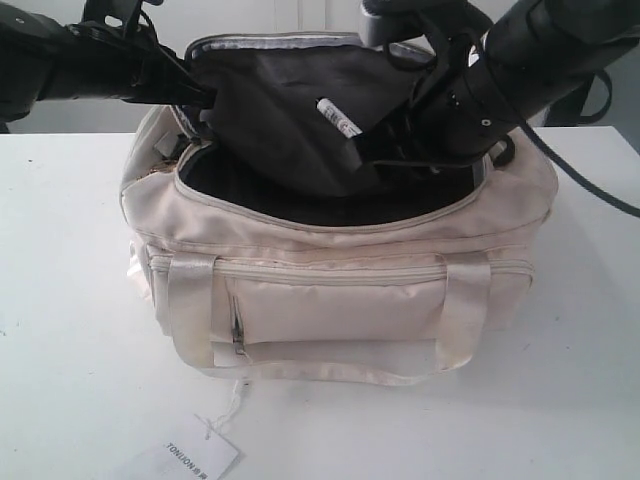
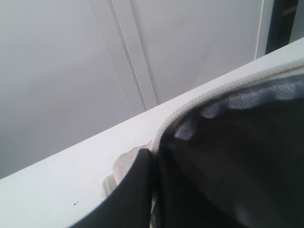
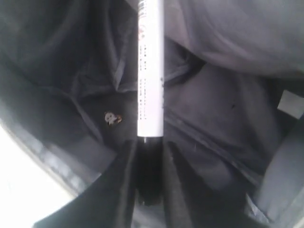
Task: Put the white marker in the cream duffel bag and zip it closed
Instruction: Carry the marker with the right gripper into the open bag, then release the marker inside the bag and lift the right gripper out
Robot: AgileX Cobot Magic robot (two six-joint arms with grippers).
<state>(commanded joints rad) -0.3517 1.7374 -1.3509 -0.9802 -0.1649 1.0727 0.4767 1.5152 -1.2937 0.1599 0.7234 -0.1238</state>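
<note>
Left gripper (image 1: pixel 204 99) pinches the flap edge of the cream duffel bag (image 1: pixel 330 300); right gripper (image 3: pixel 150 146) clamps the white marker (image 3: pixel 150 71) at the open mouth

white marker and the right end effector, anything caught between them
Nothing. In the right wrist view the right end effector grips the dark end of the white marker directly, with no lining of the cream duffel bag pinched in.

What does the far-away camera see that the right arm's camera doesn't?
Only the exterior view shows the strap handles of the cream duffel bag and the paper tag. Only the right wrist view shows the right gripper pinching the white marker by its dark end. Both show that marker and the bag's dark lining.
</note>
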